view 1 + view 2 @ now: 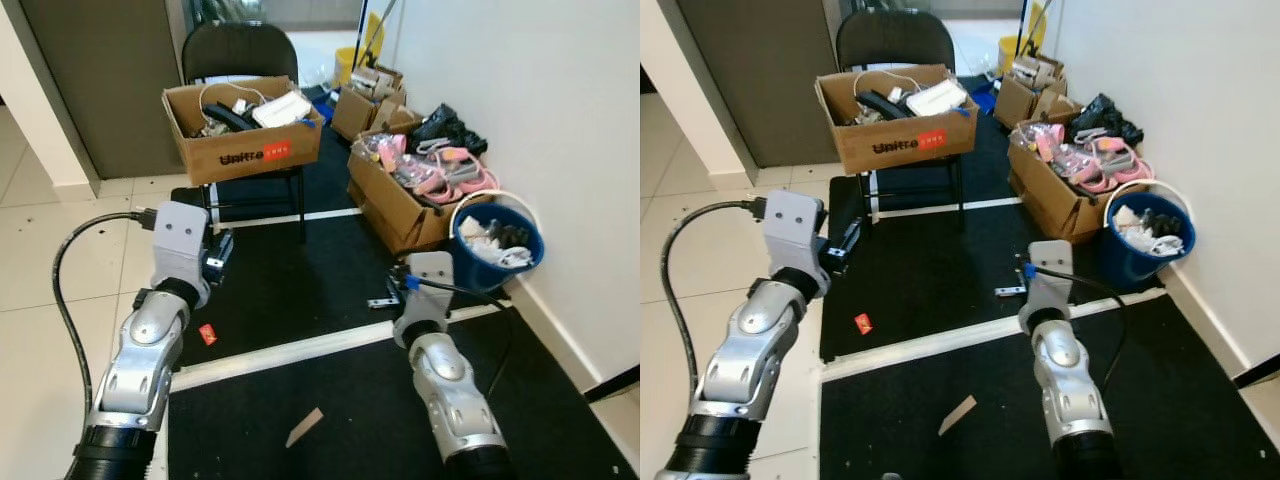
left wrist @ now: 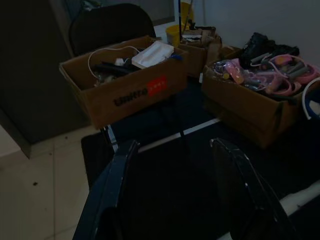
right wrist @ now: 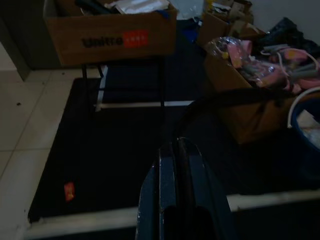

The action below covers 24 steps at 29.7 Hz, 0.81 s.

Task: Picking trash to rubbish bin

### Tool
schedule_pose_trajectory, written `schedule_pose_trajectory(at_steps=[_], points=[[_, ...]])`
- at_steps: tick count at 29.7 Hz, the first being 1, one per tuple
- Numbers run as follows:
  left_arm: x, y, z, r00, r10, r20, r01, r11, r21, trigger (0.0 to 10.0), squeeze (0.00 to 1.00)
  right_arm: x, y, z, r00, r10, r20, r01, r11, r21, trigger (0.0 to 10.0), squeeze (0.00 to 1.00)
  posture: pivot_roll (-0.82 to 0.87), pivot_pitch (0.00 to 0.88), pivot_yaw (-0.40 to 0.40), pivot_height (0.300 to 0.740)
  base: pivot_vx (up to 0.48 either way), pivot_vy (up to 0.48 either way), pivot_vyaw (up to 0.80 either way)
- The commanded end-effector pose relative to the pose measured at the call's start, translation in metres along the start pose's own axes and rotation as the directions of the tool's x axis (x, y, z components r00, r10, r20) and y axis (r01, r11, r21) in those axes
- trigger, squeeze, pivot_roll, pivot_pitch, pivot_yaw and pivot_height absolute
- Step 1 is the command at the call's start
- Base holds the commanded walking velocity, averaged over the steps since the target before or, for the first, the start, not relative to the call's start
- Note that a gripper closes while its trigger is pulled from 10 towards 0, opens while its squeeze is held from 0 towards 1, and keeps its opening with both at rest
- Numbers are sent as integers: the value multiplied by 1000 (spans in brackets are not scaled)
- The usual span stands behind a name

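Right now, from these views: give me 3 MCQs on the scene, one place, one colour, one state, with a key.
1. Where does the brown cardboard Unitree box sit?
A on the black folding chair
B on the floor
C in the bin

2. What colour is the round plastic rubbish bin?
A red
B blue
C green

3. How are the left gripper and right gripper?
A both open
B both shut
C left open, right shut

Key: 1 A, box rests on the seat; 2 B, blue wall; 3 C, left fingers spread, right fingers pressed together.
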<state>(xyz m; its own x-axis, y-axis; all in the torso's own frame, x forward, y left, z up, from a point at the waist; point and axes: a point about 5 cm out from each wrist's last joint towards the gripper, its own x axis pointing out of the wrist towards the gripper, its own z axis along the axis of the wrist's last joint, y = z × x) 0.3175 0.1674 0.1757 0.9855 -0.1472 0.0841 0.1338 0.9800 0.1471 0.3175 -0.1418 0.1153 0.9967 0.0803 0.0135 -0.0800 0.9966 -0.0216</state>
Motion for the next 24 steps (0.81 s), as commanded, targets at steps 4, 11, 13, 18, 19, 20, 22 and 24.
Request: schedule_pose_trajectory(at_steps=[4,11,13,18,19,20,22,24], points=[[-2,-1,-2,1000,-17,-12,17,1000,-2,10000,0,-3,-4,-8,1000,-14,-28,14,1000,0,10000,0,4,132,16,740,408,0,0],[-2,-2,-2,1000,-22,-12,22,1000,-3,10000,0,-3,-3,-8,999,-15,-29,15,1000,0,10000,0,5,132,17,740,409,0,0],[-2,-2,-2,1000,-23,-13,23,1000,-4,10000,0,-3,-3,-9,999,-14,-31,14,1000,0,10000,0,5,132,17,740,409,0,0],[-2,-2,-2,1000,-22,-15,22,1000,-4,10000,0,-4,-4,-9,999,-14,-32,14,1000,-2,10000,0,5,141,15,740,410,0,0],[-2,-2,-2,1000,-22,-16,22,1000,-4,10000,0,-4,-4,-9,999,-14,-32,14,1000,-2,10000,0,4,142,15,740,412,0,0],[-3,-2,-2,1000,-22,-17,22,1000,-5,10000,0,-4,-4,-9,999,-14,-33,14,1000,-3,10000,0,4,142,15,740,416,0,0],[-3,-3,-3,1000,-23,-18,23,1000,-5,10000,0,-4,-4,-9,999,-15,-32,15,1000,-3,10000,0,4,143,15,740,420,0,0],[-3,-3,-3,999,-26,-19,26,1000,-5,10000,0,-4,-4,-9,999,-16,-31,16,1000,-3,10000,0,4,144,15,740,437,0,0]])
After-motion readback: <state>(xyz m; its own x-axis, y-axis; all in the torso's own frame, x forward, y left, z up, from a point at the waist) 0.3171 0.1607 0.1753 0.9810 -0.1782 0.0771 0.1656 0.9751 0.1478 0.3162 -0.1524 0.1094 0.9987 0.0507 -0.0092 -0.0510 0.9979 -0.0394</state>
